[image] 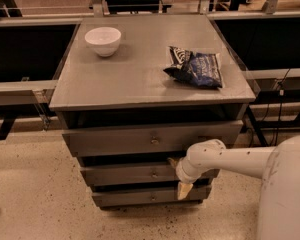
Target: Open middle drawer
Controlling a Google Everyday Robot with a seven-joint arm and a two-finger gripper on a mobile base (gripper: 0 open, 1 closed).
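Observation:
The grey cabinet [140,84] has three drawers, one above the other. The middle drawer [125,174] is a long flat grey front with a small round knob [154,174] at its centre. It sits about flush between the taller top drawer [115,140] and the narrow bottom drawer [130,197]. My gripper [177,177] is at the right part of the middle drawer's front, just right of the knob. It is open, with one tan fingertip [172,161] at the drawer's upper edge and the other finger [184,190] hanging below its lower edge. It holds nothing.
A white bowl [103,40] and a dark blue chip bag [195,67] lie on the cabinet top. My white arm [235,160] reaches in from the right, with my body [285,194] at the lower right. Dark benches flank the cabinet on a speckled floor.

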